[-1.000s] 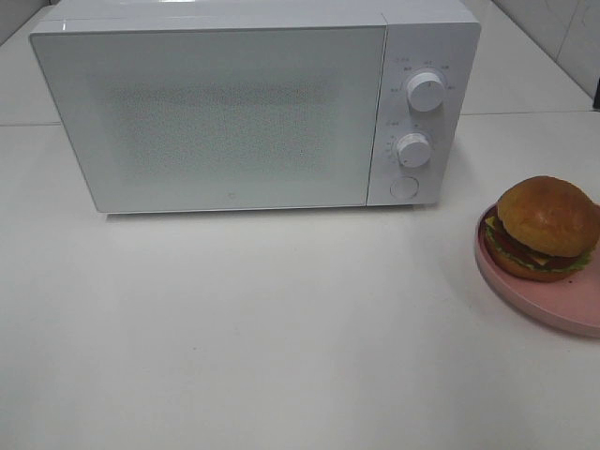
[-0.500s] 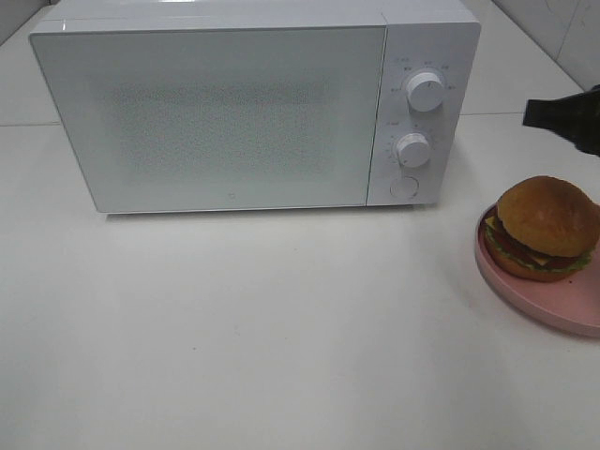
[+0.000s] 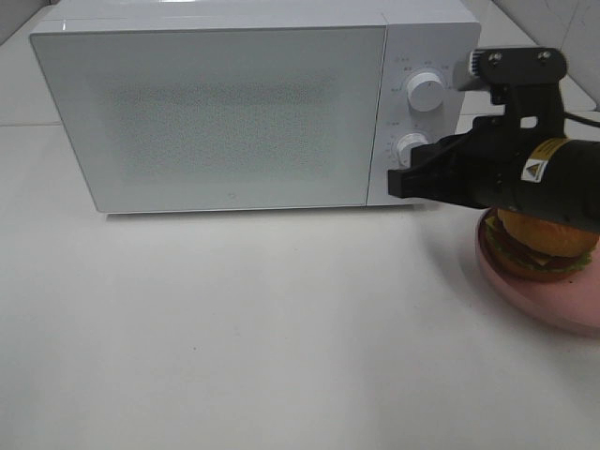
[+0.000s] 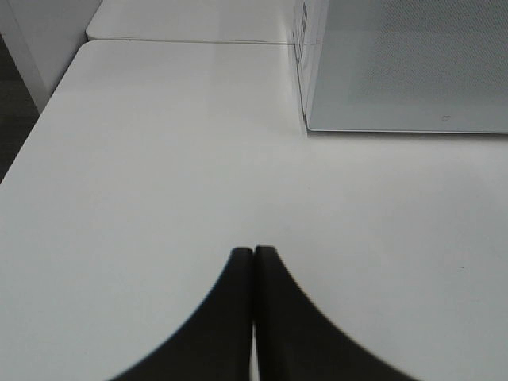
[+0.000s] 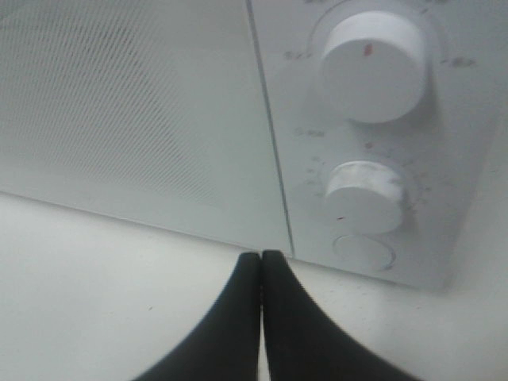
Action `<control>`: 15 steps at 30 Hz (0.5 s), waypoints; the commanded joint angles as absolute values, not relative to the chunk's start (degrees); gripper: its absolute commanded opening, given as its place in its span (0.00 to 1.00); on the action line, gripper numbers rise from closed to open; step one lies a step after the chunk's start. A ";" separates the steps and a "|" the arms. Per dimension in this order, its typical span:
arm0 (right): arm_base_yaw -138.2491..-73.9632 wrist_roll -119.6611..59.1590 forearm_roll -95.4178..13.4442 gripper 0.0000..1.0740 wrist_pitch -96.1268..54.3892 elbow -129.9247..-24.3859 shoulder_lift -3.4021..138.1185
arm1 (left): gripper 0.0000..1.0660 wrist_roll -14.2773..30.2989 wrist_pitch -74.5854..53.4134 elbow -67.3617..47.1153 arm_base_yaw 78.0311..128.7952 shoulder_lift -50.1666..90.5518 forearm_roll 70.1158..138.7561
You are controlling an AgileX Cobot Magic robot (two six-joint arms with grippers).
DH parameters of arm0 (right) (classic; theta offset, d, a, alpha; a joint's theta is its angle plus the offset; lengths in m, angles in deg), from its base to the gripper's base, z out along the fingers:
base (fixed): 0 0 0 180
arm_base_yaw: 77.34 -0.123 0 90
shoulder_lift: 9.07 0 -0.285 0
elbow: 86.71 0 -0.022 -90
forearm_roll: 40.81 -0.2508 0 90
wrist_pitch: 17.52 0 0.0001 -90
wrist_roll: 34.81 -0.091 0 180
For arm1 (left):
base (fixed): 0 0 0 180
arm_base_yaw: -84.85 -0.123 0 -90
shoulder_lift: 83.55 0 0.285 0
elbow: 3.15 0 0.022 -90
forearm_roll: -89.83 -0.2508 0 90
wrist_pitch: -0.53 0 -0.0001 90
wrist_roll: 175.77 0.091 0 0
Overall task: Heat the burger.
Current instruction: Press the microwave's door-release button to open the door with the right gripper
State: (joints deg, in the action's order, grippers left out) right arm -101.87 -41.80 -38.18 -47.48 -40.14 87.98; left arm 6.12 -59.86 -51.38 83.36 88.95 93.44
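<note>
Burger [image 3: 544, 246] with a golden-brown bun sits on the round pink plate [image 3: 525, 292] at the right side of the white table [image 3: 281, 337]. The black right arm [image 3: 525, 173] hides its top. The right gripper [image 3: 399, 181] is closed on nothing, near the bottom right corner of the big white microwave [image 3: 225, 112].

From the left wrist, the left gripper [image 4: 254, 255] is closed too, high over the table, left of the microwave.

From the right wrist, two black fingers [image 5: 238, 317] press together near the round button [image 5: 363, 250] under two white knobs [image 5: 370, 67]
</note>
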 commanded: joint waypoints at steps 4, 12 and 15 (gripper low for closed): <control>-103.47 -48.73 -37.55 0.00 -50.92 -40.49 93.31 | 0.00 6.12 -59.12 -51.49 83.30 90.44 93.72; -103.47 -61.74 -37.55 0.00 -53.96 -40.49 98.24 | 0.00 6.12 -59.12 -51.49 83.30 90.09 93.72; -103.47 -68.95 -37.49 0.00 -56.59 -40.49 100.02 | 0.00 6.12 -59.12 -51.49 83.30 90.09 93.72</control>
